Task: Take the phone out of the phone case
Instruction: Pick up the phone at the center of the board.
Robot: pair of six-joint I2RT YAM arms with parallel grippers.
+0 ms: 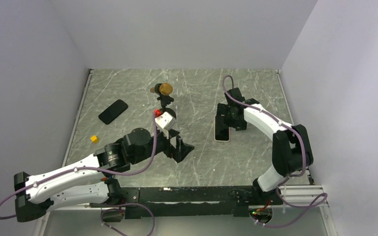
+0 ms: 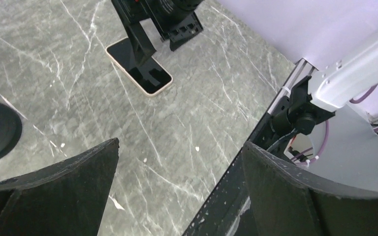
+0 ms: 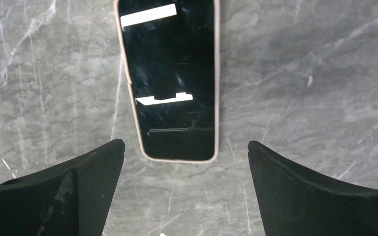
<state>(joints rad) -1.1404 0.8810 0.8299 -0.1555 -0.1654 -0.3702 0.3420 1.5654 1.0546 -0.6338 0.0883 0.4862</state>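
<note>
Across the marble table [image 1: 128, 88]: left gripper [image 2: 180, 143] wide and empty, lower centre, well clear. Right gripper [image 3: 185, 145] wide and empty above the phone [image 3: 172, 64], centre-right, screen up inside its pale case [image 3: 217, 73], seemingly lining up a grip.

Phone [image 3: 174, 83] screen: glossy black glass, mirror-like. Case [image 3: 217, 98] rim: pale, smooth, prob. plastic. Table [image 3: 315, 98]: grey marble-look, white veins, smooth, low sheen. Right gripper [image 3: 185, 147], 2 fingers [image 3: 300, 196]: matt black, grainy.

left end effector [image 2: 179, 147], right end effector [image 3: 185, 145] wide open
</note>
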